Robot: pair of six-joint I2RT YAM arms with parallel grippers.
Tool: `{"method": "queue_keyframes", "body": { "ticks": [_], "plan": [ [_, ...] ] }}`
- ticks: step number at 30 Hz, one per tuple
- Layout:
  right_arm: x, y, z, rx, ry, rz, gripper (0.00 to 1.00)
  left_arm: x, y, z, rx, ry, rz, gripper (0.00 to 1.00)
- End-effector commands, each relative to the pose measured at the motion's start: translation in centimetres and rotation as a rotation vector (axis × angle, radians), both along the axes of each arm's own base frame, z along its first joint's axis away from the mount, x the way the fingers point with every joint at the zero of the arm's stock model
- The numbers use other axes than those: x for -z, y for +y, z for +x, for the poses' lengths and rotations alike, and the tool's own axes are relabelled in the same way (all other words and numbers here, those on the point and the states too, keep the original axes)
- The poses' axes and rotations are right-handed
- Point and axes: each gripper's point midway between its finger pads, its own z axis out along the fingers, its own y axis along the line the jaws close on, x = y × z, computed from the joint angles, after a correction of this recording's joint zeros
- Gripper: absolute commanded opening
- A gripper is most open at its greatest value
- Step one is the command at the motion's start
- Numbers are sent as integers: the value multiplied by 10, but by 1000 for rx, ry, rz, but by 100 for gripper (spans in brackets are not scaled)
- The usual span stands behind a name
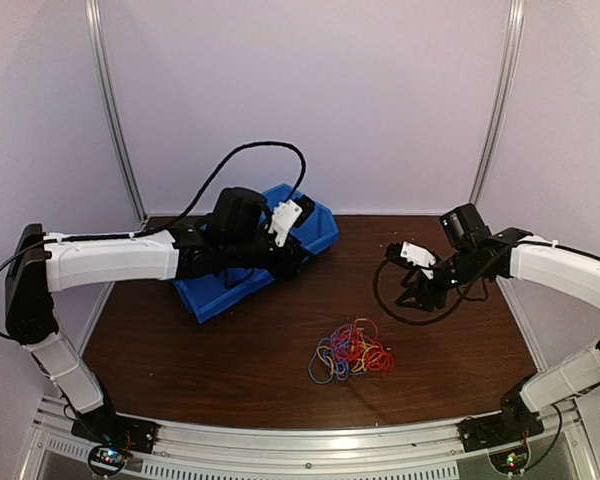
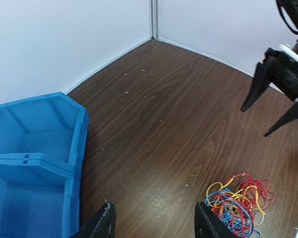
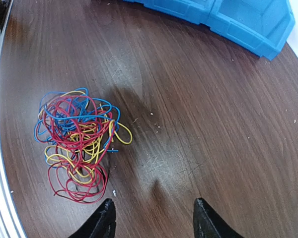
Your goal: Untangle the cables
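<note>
Fingers [image 3: 103,223] of the right gripper [image 3: 153,203] stand apart, holding nothing; the left gripper [image 2: 154,210] is likewise spread and empty. Cables [image 3: 75,141] lie in one knotted red, blue and yellow heap on the table [image 3: 223,129], near its front edge, apart from both grippers. Likely trouble: a pinch into the thick of the heap would catch several strands, so pulling tightens the knot or drags the clump over that edge.
</note>
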Motion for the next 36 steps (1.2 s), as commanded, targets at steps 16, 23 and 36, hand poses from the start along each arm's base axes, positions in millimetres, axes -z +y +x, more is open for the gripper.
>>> {"method": "queue_keyframes", "body": {
  "ticks": [16, 23, 36],
  "plan": [
    [57, 40, -24, -41, 428, 176, 59, 39, 2, -25, -172, 49, -247, 57],
    [71, 53, -30, -64, 438, 125, 55, 33, -3, -28, -161, 92, -264, 57],
    [29, 56, -18, -60, 303, 143, 0, 29, -39, -80, 129, -96, -312, 53]
  ]
}}
